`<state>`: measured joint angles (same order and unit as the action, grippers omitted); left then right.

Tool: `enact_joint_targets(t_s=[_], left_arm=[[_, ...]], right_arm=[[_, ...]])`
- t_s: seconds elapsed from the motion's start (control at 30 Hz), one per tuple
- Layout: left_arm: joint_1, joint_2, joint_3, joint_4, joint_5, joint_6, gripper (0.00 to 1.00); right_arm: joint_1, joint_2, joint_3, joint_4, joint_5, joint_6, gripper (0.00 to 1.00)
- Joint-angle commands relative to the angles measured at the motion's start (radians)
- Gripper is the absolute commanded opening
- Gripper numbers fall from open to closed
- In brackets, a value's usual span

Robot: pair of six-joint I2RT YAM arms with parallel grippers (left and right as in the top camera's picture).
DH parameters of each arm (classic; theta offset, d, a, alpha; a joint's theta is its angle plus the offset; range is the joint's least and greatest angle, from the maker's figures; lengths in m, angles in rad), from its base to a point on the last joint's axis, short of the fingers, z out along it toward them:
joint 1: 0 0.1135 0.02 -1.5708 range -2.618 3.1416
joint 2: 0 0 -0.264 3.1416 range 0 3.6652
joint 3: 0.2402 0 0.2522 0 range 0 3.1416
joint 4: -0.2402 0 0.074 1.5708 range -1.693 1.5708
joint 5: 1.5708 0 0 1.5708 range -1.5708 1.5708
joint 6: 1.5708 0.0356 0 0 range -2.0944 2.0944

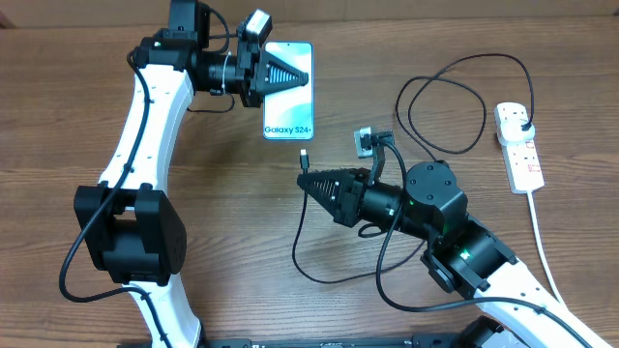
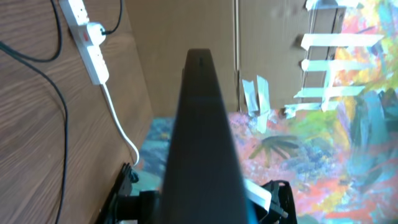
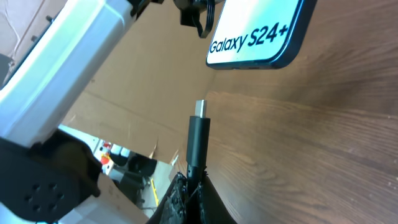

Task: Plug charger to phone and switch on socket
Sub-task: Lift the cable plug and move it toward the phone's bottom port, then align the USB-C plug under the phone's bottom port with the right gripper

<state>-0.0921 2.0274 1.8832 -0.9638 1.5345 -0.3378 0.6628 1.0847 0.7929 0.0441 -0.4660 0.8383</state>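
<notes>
Galaxy S24+ phone point(image 1: 290, 114) is pinched near its upper end by the left fingers point(image 1: 279, 73), screen up, at the far middle of the wooden worktop point(image 1: 232, 222). The charger point(image 3: 199, 134) is clamped just behind its tip by the right fingers point(image 1: 331, 189), aimed at the phone's lower edge, not touching. Its black plug point(image 1: 523, 120) is seated in the white power strip point(image 1: 520, 155) at the right

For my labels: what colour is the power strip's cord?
The thick power-strip cord is white; seen best overhead.
</notes>
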Motion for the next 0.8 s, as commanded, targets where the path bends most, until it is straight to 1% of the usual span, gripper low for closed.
enact_joint_targets(t_s=[0.0,0.07,0.2,0.37,0.47,0.63,0.77], left_arm=[[0.000,-0.032,0.005,0.099,0.043,-0.180,0.04],[0.000,-0.032,0.005,0.174,0.026,-0.262,0.05],[-0.002,-0.032,0.005,0.301,0.003,-0.393,0.04],[-0.010,-0.032,0.005,0.438,-0.027,-0.520,0.04],[-0.025,-0.032,0.005,0.483,-0.051,-0.552,0.05],[-0.056,-0.032,0.005,0.498,-0.087,-0.553,0.05],[-0.066,-0.032,0.005,0.498,-0.087,-0.544,0.05]], right_arm=[[0.006,0.043,0.000,0.030,0.037,0.032,0.04],[0.006,0.076,0.000,0.059,0.032,0.056,0.04],[0.006,0.106,0.000,0.101,0.029,0.051,0.04],[0.005,0.108,0.000,0.113,0.052,0.043,0.04],[0.003,0.108,0.000,0.113,0.055,0.018,0.04],[0.000,0.108,0.000,0.126,0.071,0.018,0.04],[-0.040,0.108,0.001,0.144,0.064,0.023,0.04]])
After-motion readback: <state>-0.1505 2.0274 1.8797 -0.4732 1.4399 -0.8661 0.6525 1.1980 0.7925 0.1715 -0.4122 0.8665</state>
